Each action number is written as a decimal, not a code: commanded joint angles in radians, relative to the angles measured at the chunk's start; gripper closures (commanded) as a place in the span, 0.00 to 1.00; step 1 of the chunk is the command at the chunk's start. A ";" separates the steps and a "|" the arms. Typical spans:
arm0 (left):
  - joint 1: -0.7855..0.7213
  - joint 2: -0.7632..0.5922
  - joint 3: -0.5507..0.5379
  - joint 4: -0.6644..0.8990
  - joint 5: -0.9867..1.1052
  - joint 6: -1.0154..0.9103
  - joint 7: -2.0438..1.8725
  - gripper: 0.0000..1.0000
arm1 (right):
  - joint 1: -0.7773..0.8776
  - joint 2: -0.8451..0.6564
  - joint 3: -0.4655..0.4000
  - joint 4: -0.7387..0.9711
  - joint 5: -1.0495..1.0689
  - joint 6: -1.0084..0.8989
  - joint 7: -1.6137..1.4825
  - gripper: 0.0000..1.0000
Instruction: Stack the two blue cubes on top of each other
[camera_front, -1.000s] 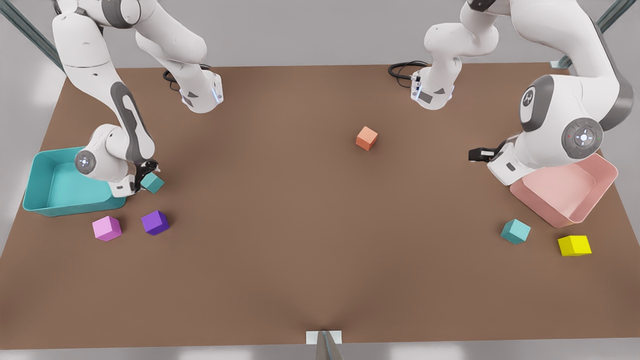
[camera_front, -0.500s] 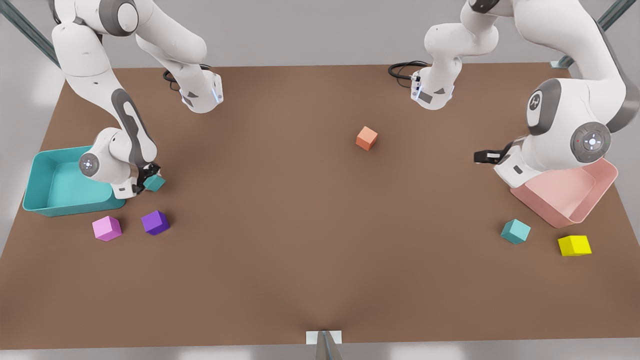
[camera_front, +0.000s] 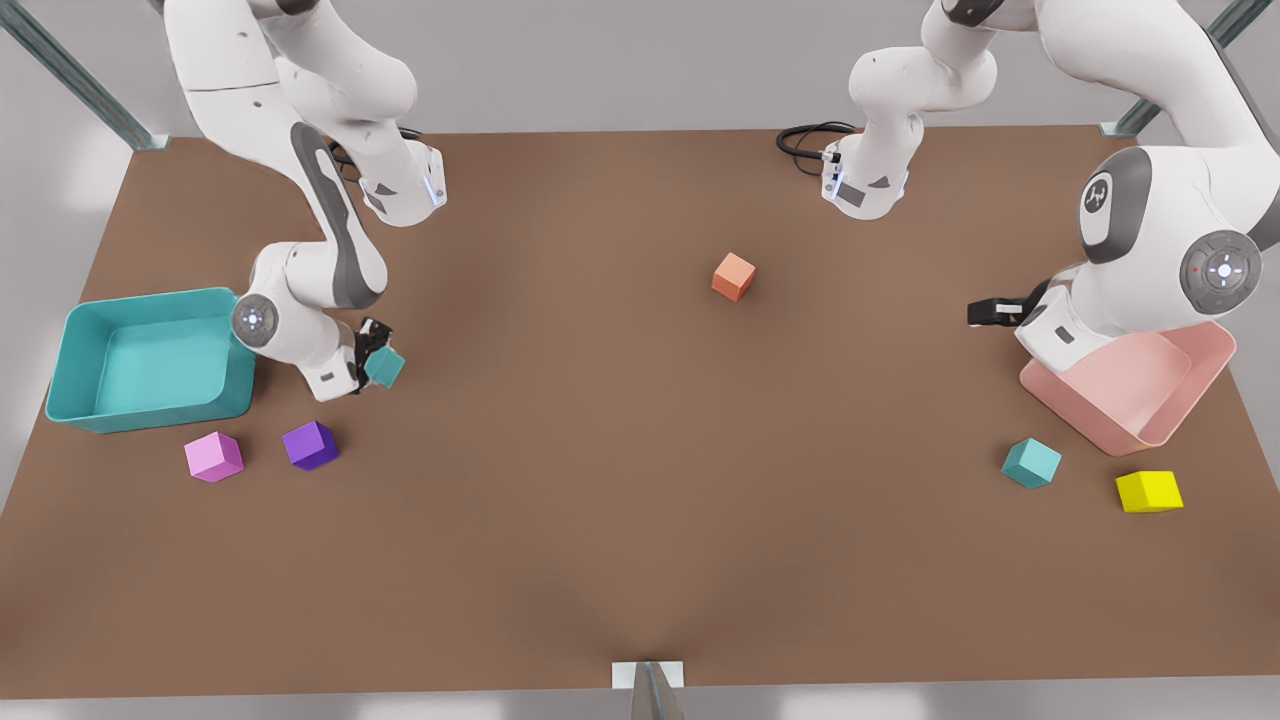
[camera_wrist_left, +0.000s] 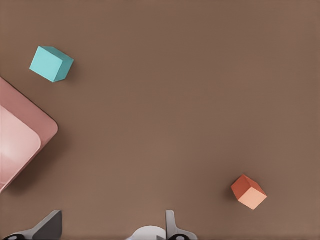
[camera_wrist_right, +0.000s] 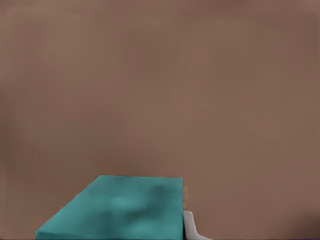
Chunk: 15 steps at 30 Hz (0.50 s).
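One blue cube (camera_front: 384, 367) hangs just above the table at the front view's left, with my right gripper (camera_front: 372, 358) shut on it. In the right wrist view this cube (camera_wrist_right: 120, 211) sits close up beside one fingertip (camera_wrist_right: 190, 227). The second blue cube (camera_front: 1031, 462) rests on the table at the front view's right, in front of the pink bin (camera_front: 1190, 400); the left wrist view shows this cube (camera_wrist_left: 51, 63) too. My left gripper (camera_front: 992, 312) hovers open beside the pink bin, its fingers (camera_wrist_left: 49, 226) spread with nothing between them.
A teal bin (camera_front: 70, 330) stands at the front view's left, with a pink cube (camera_front: 213, 457) and a purple cube (camera_front: 310, 445) in front of it. An orange cube (camera_front: 734, 276) lies mid-table, a yellow cube (camera_front: 1148, 491) at the right front.
My right gripper has carried its blue cube toward the front view's right, away from the teal bin. The left arm has drifted slightly toward the front view's right.
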 joint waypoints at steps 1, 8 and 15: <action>0.001 -0.001 0.000 0.001 -0.001 -0.002 0.010 0.00 | 0.127 0.001 0.001 0.031 0.071 -0.087 0.429 0.50; -0.009 0.005 -0.004 0.001 -0.068 -0.008 0.008 0.00 | 0.579 0.402 0.000 0.585 0.089 -0.076 1.100 0.49; -0.015 0.108 0.007 0.004 -0.016 0.112 0.007 0.00 | 0.730 0.725 -0.005 0.976 0.071 -0.002 1.376 0.48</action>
